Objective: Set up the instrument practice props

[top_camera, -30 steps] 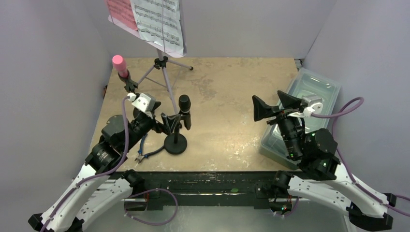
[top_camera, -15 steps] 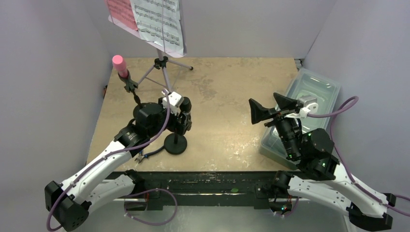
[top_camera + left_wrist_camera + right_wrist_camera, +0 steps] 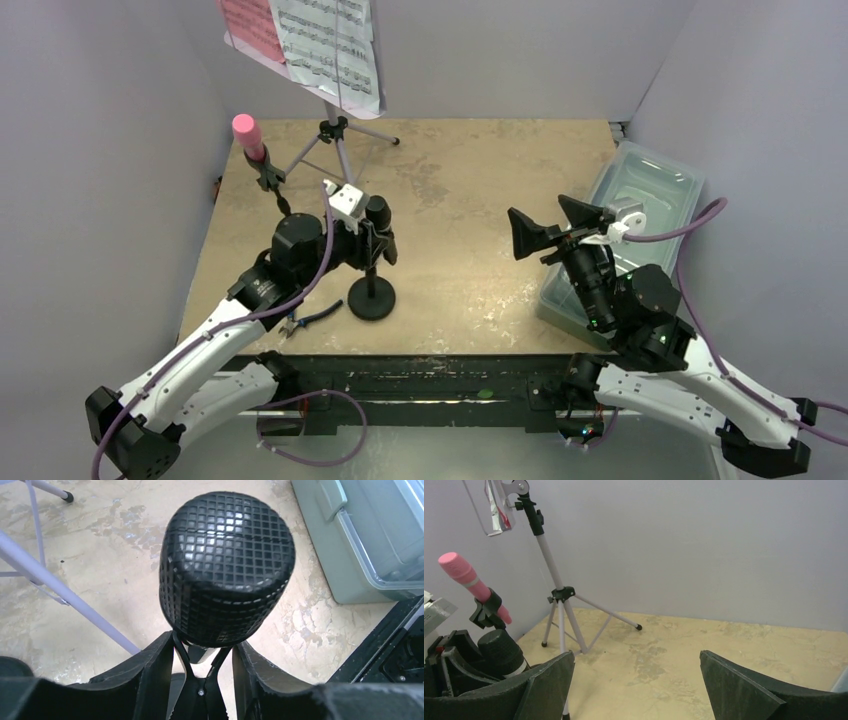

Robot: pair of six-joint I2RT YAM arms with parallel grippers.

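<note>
My left gripper (image 3: 202, 652) is pressed in on the black microphone (image 3: 227, 565), my fingers (image 3: 150, 680) pinching the spring clip (image 3: 200, 680) just beneath its grid-textured head. The microphone stands upright on a black pole whose round base (image 3: 371, 300) rests on the table (image 3: 480, 180) near the front edge, just right of the blue-handled pliers (image 3: 308, 318). Farther back, close to the left wall, the pink microphone (image 3: 245, 133) tilts in a clip of its own. The lavender tripod (image 3: 335, 150) stands at the back of the table, one leg running down near the black microphone. Up top it carries white sheet music (image 3: 330, 45), with a pink page (image 3: 248, 22) to the left. My right gripper (image 3: 550, 225) hangs above the table with its jaws spread wide, holding nothing, just beside the clear plastic tub (image 3: 650, 185) at the right edge.
</note>
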